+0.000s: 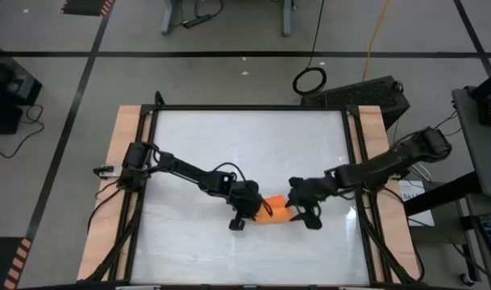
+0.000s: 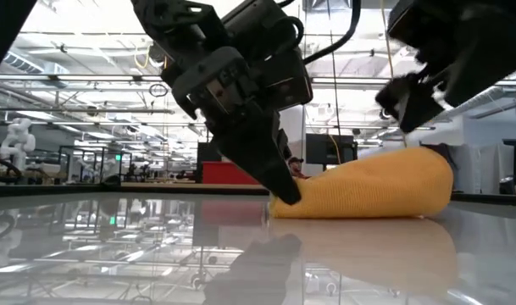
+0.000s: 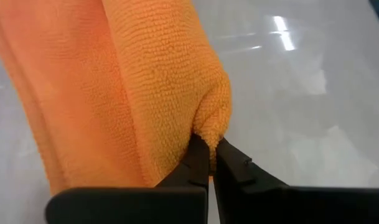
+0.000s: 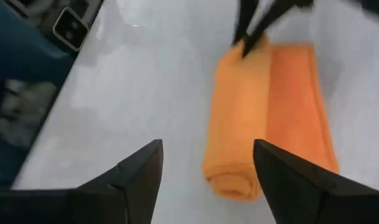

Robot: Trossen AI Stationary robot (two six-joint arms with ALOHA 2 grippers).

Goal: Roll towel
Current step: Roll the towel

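Note:
The orange towel lies on the glossy white table as a thick roll, with a flatter strip beside it along its length. In the low view the towel rests on its long side. My left gripper is at the roll's left end, shut on a small pucker of cloth. My right gripper hangs open above and just off the roll's right end, touching nothing. It shows raised at the top right of the low view. My left gripper pinches a small pucker of cloth at the roll's left end between its two fingertips. The fingers slant down from the table's left side, along the roll's length. The towel lies on the table, slack; how many layers are held cannot be told.
The white tabletop has a black frame round it and wooden strips along both sides. Bare table stretches far of the towel. A black box and a cable ring lie on the floor beyond the far edge.

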